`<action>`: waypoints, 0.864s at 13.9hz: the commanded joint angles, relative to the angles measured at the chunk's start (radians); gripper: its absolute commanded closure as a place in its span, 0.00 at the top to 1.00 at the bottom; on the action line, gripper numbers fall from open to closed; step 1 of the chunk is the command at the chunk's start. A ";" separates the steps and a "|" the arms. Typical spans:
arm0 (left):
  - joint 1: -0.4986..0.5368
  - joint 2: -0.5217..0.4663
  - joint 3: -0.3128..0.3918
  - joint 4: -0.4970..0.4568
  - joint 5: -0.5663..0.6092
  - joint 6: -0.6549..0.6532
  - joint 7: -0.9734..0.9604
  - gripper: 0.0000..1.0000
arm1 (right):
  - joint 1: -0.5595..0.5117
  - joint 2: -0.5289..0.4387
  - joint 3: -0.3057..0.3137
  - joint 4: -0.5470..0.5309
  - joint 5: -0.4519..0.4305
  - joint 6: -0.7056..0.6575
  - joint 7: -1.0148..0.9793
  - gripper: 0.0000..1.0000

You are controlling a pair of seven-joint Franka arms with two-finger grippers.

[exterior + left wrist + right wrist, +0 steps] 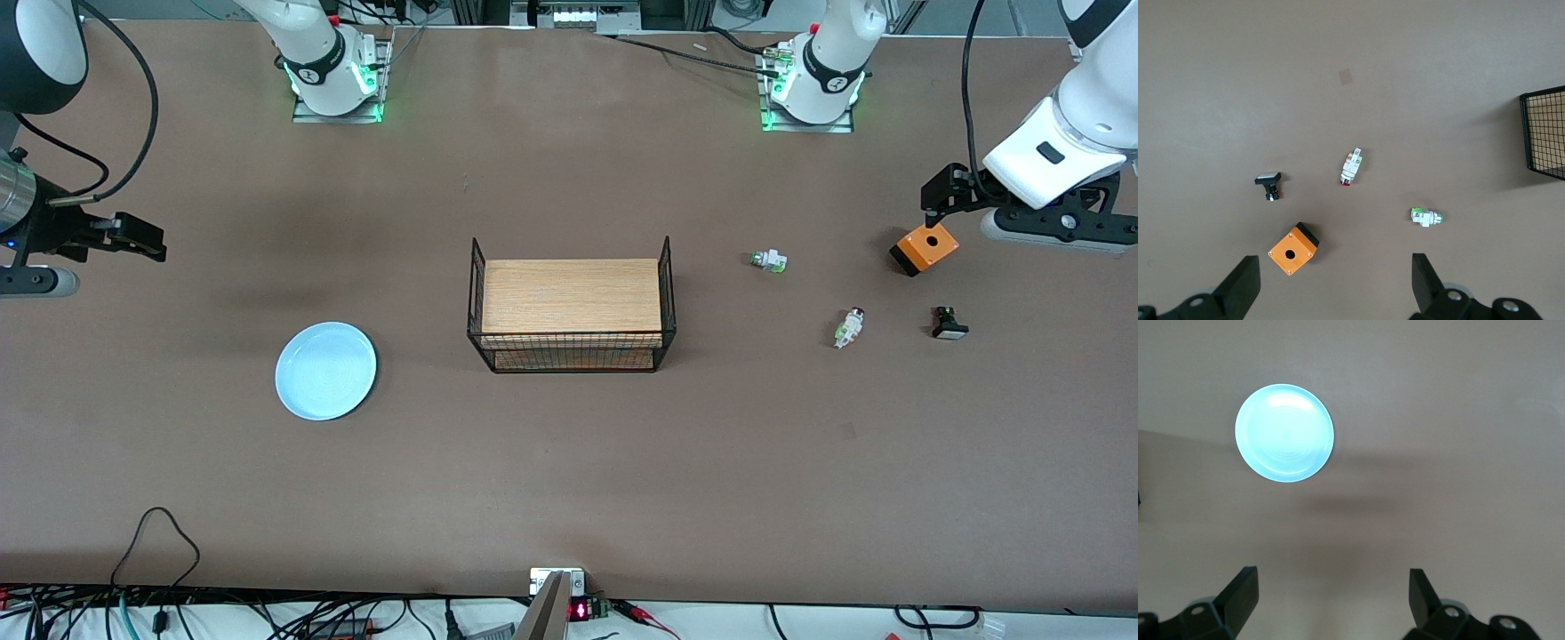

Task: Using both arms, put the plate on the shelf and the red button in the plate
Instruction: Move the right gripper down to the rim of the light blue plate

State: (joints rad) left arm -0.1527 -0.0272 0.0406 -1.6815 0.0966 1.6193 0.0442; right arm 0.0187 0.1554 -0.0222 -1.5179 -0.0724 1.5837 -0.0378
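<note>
The light blue plate [325, 371] lies flat on the brown table toward the right arm's end and shows whole in the right wrist view [1285, 432]. The red button [850, 326] lies on its side toward the left arm's end; in the left wrist view [1351, 167] its dark red cap shows. My right gripper [142, 238] [1331, 597] is open and empty, up over bare table apart from the plate. My left gripper [944, 188] [1335, 287] is open and empty, over the table by an orange box, apart from the button.
A wire basket [572, 356] holding a wooden board stands mid-table. Near the red button lie a whitish part with a green tip [768, 260], a black part with a white cap [949, 324] and an orange box [925, 250].
</note>
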 commanded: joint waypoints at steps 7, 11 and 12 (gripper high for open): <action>0.002 0.006 0.002 0.009 0.015 -0.002 0.022 1.00 | -0.003 0.186 0.001 -0.018 0.000 0.151 0.018 1.00; 0.001 0.006 0.002 0.009 0.015 -0.002 0.022 1.00 | -0.006 0.288 0.016 -0.016 0.009 0.241 0.018 1.00; 0.001 0.007 0.002 0.009 0.015 -0.002 0.022 1.00 | -0.008 0.315 0.016 -0.016 0.017 0.257 0.018 1.00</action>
State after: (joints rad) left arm -0.1527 -0.0271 0.0407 -1.6816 0.0966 1.6193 0.0442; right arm 0.0183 0.4296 -0.0145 -1.5481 -0.0724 1.8142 -0.0342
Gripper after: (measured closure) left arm 0.000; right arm 0.000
